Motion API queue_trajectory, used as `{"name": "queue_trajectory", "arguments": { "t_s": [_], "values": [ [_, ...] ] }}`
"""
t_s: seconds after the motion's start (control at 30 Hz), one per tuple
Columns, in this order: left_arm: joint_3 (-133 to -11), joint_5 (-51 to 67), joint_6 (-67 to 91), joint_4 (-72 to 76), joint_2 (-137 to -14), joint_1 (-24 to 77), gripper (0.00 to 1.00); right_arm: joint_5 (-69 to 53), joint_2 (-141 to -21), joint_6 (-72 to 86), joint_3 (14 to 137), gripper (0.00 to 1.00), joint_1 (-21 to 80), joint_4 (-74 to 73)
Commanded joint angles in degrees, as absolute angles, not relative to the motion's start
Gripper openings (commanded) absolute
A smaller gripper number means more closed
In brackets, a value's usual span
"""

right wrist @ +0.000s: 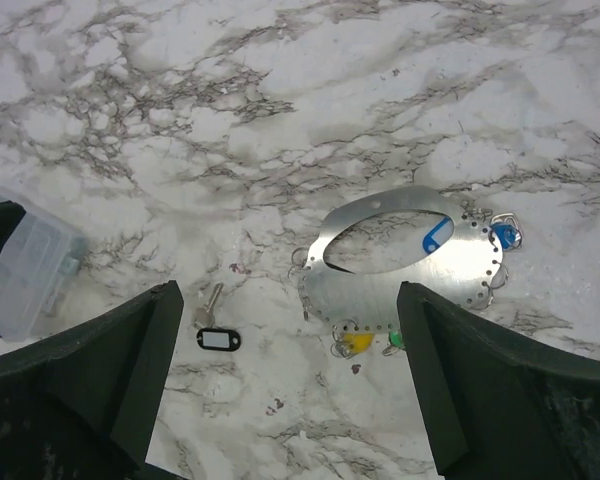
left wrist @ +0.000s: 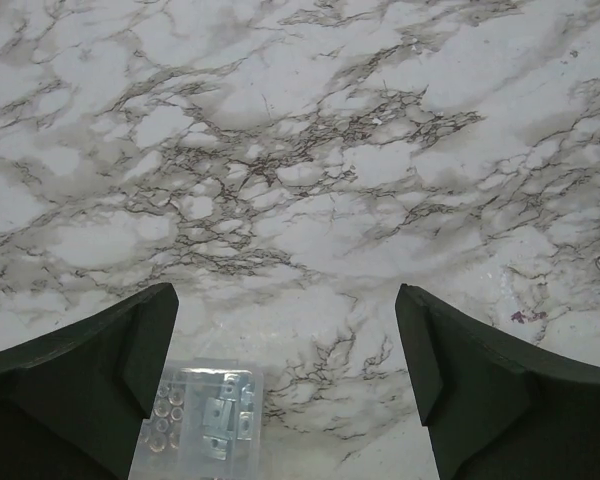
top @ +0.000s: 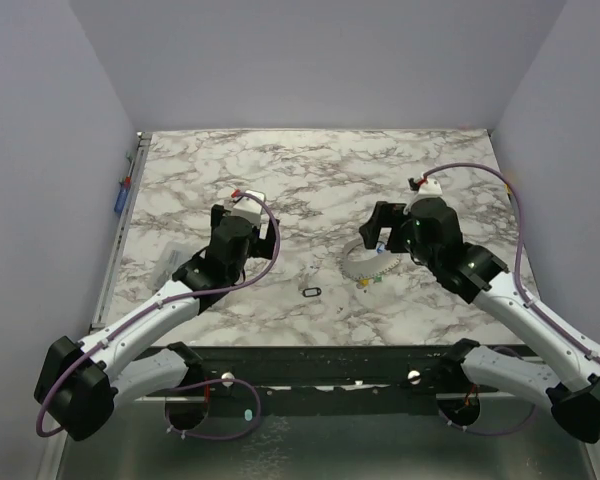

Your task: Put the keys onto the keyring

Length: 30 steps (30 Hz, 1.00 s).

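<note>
The keyring (right wrist: 217, 340) lies flat by the near edge, mid-table, between the arms, its long axis along that edge. A loose key (right wrist: 210, 303) sits just beyond it. Farther in, right of centre, is a metal plate (right wrist: 410, 295) with tagged keys (right wrist: 500, 235) at its rim. The right gripper (right wrist: 288, 300) is spread wide and empty, with the keyring down-left of it; likely the better-placed arm. The left gripper (left wrist: 283, 300) is spread and empty, with no keyring in its view.

The tabletop (right wrist: 280, 100) looks like smooth, faintly glossy marble, the perforated oval plate (right wrist: 410, 290) satin silvery metal, the box (left wrist: 205, 415) clear plastic, and the keys (right wrist: 210, 298) bright metal with plastic tags.
</note>
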<state>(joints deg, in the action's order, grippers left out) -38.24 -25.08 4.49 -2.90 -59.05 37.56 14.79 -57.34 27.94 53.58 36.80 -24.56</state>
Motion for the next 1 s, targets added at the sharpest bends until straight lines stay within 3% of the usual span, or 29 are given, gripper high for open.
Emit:
{"name": "queue_trajectory", "arguments": {
  "t_s": [0.0,0.4,0.6,0.73,0.83,0.97],
  "values": [
    [-39.0,-24.5,1.1,-2.9,-57.6,37.4,0.99,13.6,-52.9,26.5,49.3,1.0,36.9,-22.2],
    [-37.0,-17.8,-4.9,-0.3,-53.6,37.4,0.96,4.6,-43.7,22.3,34.3,1.0,37.0,-9.5],
    [-31.7,6.3,-17.1,6.6,-51.7,37.5,0.94,10.5,-38.6,20.8,33.2,1.0,36.9,-10.7],
    [-30.8,23.8,-31.0,6.8,-54.0,37.5,0.85,16.2,-36.9,19.4,36.4,1.0,36.9,-15.6],
    [-32.6,31.8,-37.0,6.7,-58.4,37.5,0.83,18.1,-37.7,17.6,40.7,1.0,36.9,-20.7],
    [-38.9,41.2,-44.8,2.9,-67.8,38.0,0.71,19.5,-37.8,14.4,45.9,1.0,36.9,-26.5]
  ]
}}
